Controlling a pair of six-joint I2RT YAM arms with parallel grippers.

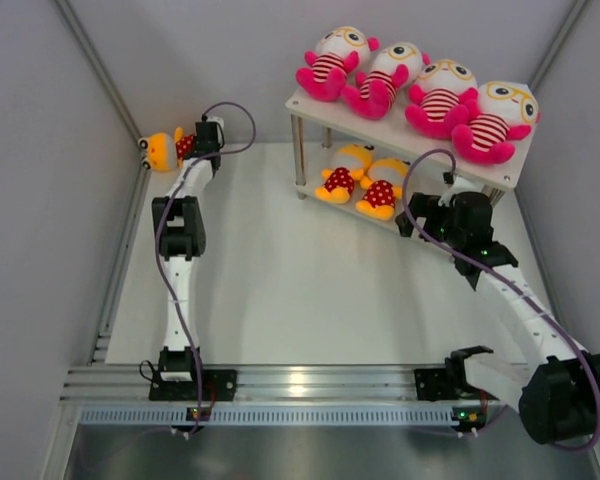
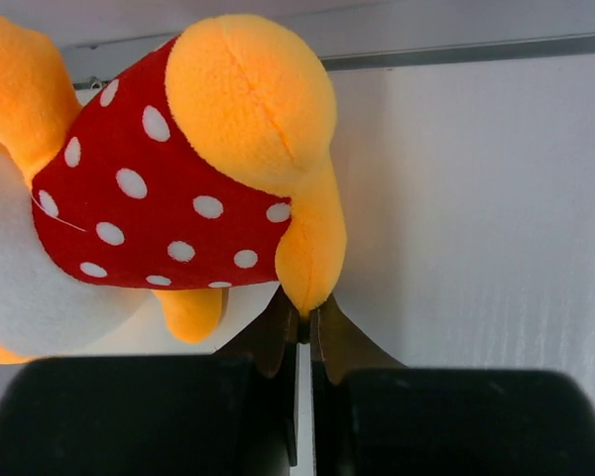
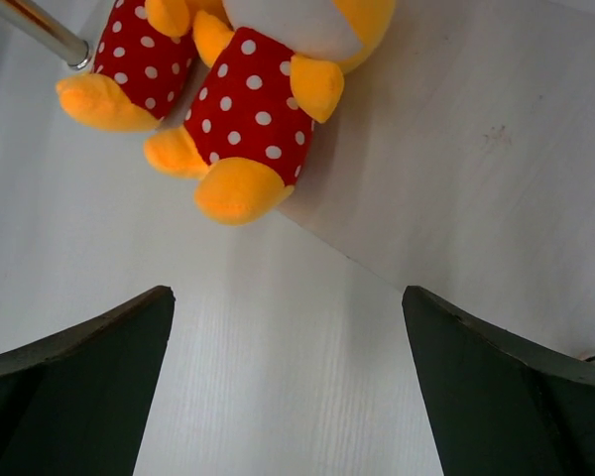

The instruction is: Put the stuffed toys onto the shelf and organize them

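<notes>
A white table (image 1: 280,290) sits between pale grey walls (image 1: 40,200), seen from above. At its far right stands the shelf (image 1: 513,168), two beige boards on thin metal legs.

We see four pink dolls (image 1: 385,78) lying side by side across the top board. Each is on its back, with a pale head, yellow glasses and a red-and-white striped body. They touch one another and span the board from end to end.

On the lower board lie two orange dolls (image 1: 342,172) with red, white-dotted bodies. They are pressed together at the left end, near a leg (image 3: 40,30) of the shelf.

The third orange doll (image 2: 159,198) is at the far left of the table, close to the left wall and well apart from the shelf. The left gripper (image 2: 304,317) holds it. Its fingers (image 2: 268,342) are almost together, pinching the tip of one orange limb. In the left wrist view the doll's dotted body fills the upper left. The doll still rests on the table.

The right gripper (image 3: 286,297) hovers just in front of the lower board. Its fingers are spread wide and hold nothing. The two orange dolls' feet point toward it, apart from both fingers.
</notes>
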